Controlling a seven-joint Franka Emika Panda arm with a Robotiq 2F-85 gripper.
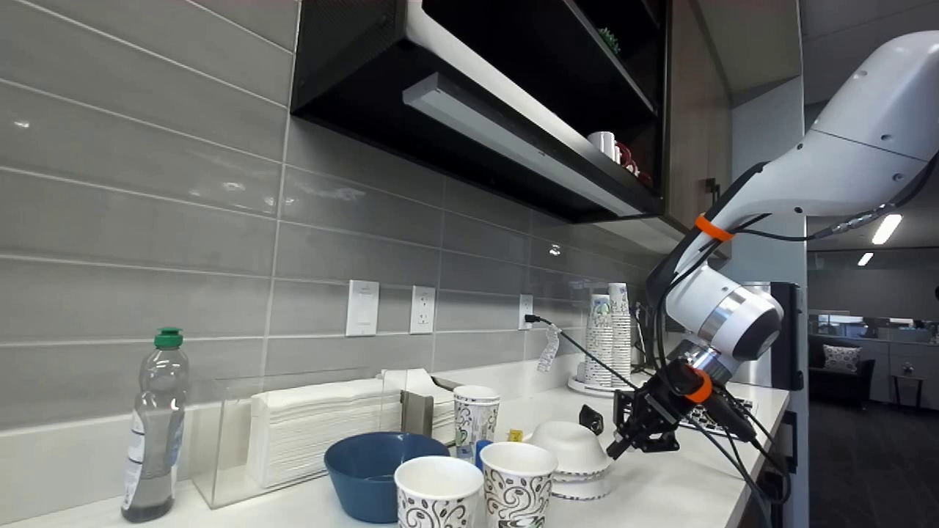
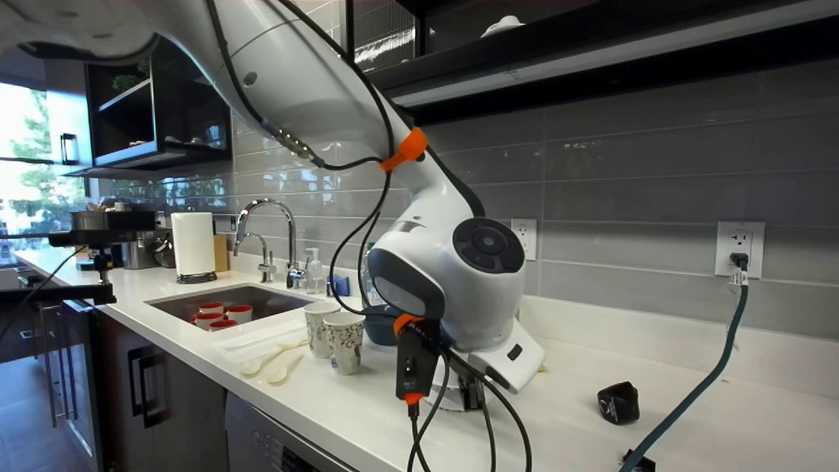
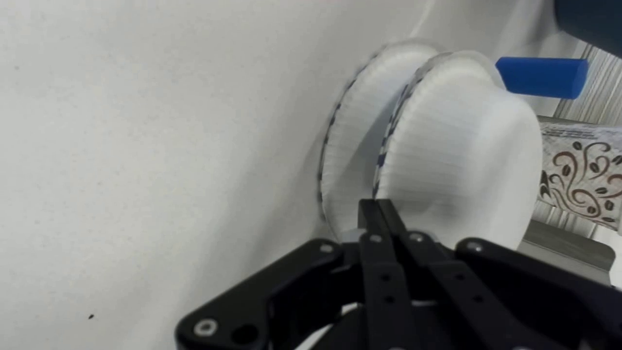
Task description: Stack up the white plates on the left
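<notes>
Currently, your claw pinching the upper white dish by its rim, lower white dish beneath, patterned cup at three o'clock, wrist view.

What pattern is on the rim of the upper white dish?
The upper dish's rim shows dark blue and white dashes, best in the wrist view.

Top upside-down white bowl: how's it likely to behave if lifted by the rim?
The upper white bowl is probably light and somewhat flexible: its pleated wall looks like paper. With the gripper at one edge, it might tilt as it rises. The lower white bowl may drag along, since it sits just beneath.
</notes>
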